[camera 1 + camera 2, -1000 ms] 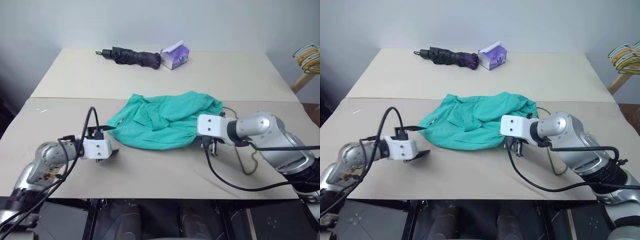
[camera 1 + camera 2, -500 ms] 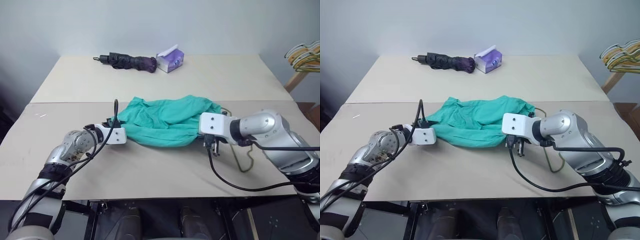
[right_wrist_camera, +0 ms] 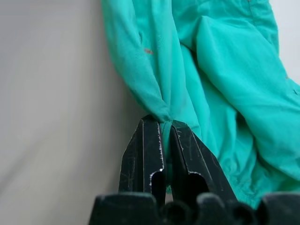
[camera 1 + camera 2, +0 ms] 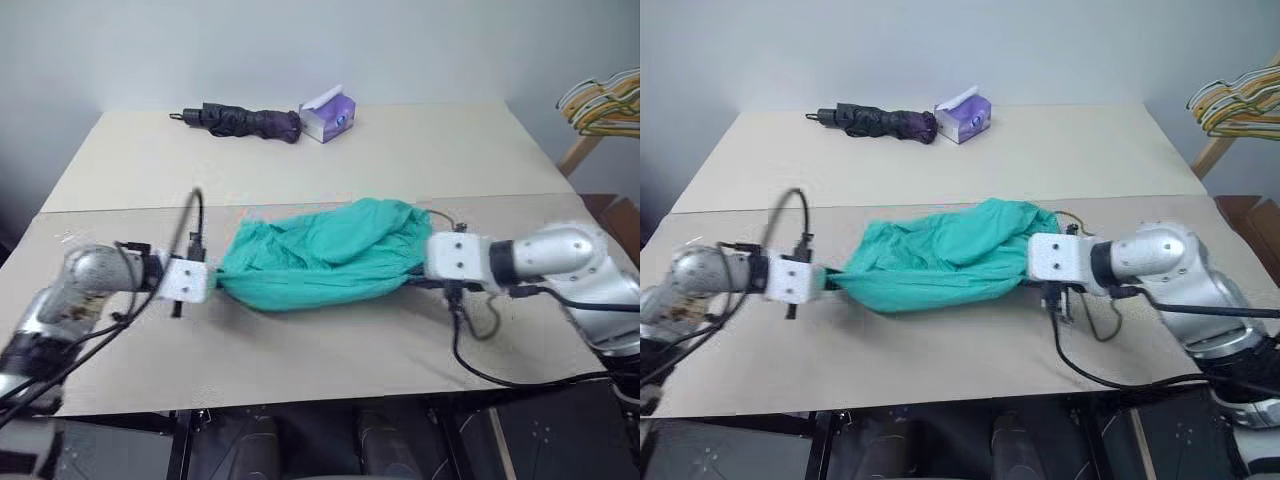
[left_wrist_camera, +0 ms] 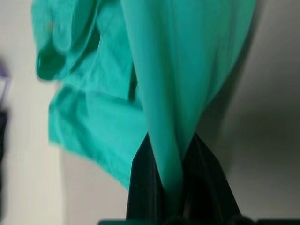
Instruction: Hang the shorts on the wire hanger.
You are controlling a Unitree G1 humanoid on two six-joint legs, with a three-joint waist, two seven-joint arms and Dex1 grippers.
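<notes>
We see the shorts [image 4: 322, 252] stretched out in a band between our 2 grippers, over the near half of the table [image 4: 420, 150], roughly midway between its left and right edges. Our left gripper [image 5: 171, 180] has its 2 black fingers [image 5: 145, 180] pinched tight on a fold of the teal cloth at the left end of the shorts, and our right gripper [image 3: 167, 154] has its fingers [image 3: 147, 154] clamped on a bunched edge at the right end. The wire hanger [image 4: 488, 318] lies on the table just beyond the right end of the shorts, partly hidden by our right arm, with its thin loop showing near the front edge. At the far edge of the table lie a dark folded umbrella [image 4: 245, 120] and, just beside it, a purple tissue box [image 4: 328, 113]. Past the table's far right corner, a bunch of coloured hangers [image 4: 605, 100] sits on a wooden stand.
</notes>
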